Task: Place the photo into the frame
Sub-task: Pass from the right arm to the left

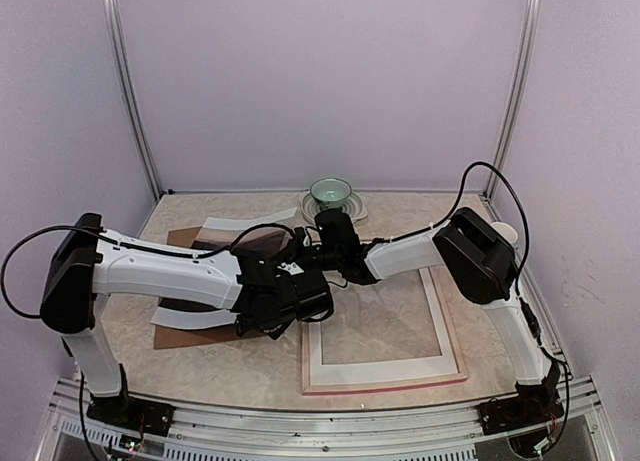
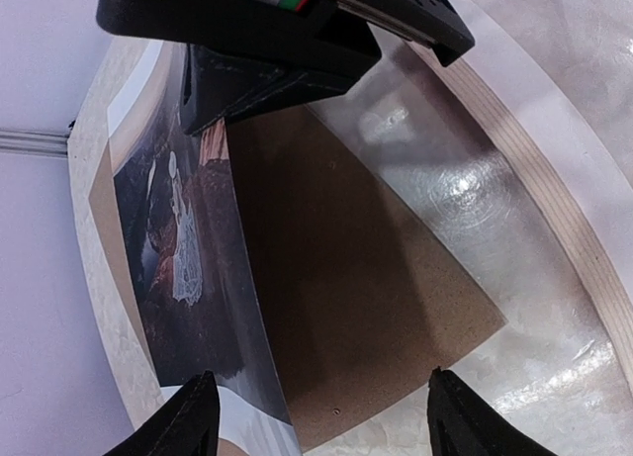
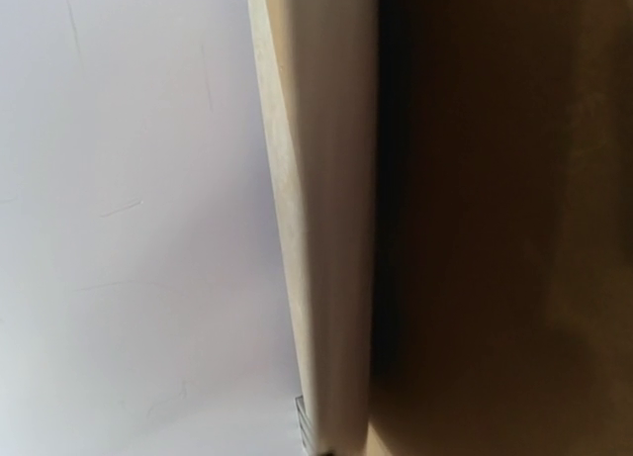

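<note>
The photo (image 2: pixel 188 248), a dark print of a figure in a white dress, lies left of centre; in the top view (image 1: pixel 262 243) the arms mostly cover it. The frame (image 1: pixel 447 326) lies flat at the right, its pale wood rim (image 2: pixel 554 209) up and a pink edge at the front. My left gripper (image 2: pixel 326 421) is open and empty above the photo's edge and the brown backing board (image 2: pixel 366 288); from above it (image 1: pixel 285 306) sits at the frame's left side. My right gripper (image 1: pixel 312 249) reaches over the photo's far end; its dark fingers (image 2: pixel 267 80) show there, their state unclear.
A white mat border (image 1: pixel 225 226) and the brown board (image 1: pixel 185 336) lie under the left arm. A green bowl on a saucer (image 1: pixel 331 193) stands at the back centre. The right wrist view is a close blur of brown board (image 3: pixel 495 228) and lilac wall.
</note>
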Controlling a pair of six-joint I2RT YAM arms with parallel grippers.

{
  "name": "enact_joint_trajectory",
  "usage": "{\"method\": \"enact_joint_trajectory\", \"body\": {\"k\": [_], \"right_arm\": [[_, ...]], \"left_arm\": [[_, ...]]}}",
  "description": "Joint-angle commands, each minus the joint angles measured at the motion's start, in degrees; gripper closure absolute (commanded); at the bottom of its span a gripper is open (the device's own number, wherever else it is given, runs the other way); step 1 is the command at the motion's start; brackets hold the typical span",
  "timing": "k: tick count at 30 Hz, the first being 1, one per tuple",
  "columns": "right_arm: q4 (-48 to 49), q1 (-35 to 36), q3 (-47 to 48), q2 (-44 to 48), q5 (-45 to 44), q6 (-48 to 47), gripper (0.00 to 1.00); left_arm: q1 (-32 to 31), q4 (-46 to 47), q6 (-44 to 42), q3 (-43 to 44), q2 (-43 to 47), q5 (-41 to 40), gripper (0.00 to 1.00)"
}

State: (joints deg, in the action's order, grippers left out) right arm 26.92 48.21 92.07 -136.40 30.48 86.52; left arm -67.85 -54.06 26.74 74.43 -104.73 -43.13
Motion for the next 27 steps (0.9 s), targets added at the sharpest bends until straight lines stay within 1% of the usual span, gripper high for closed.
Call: {"method": "enact_joint_trajectory", "body": {"k": [1,15,27], "right_arm": [[2.1,-0.3,-0.8,-1.1,0.5,0.2,1.00],[3.1,-0.2,-0.8,-1.6,0.9,0.8,1.00],[3.1,0.0,-0.5,-1.9,1.0,0.9,1.00]], "left_arm": [[0.4,0.2,-1.0,1.0,-1.2,-1.5,0.31],[1.7,0.4,-2.4,0.4,-2.3,-4.2,0.41],[3.2,1.6,-3.2,-1.0,-1.7,-4.0,0.62]]}}
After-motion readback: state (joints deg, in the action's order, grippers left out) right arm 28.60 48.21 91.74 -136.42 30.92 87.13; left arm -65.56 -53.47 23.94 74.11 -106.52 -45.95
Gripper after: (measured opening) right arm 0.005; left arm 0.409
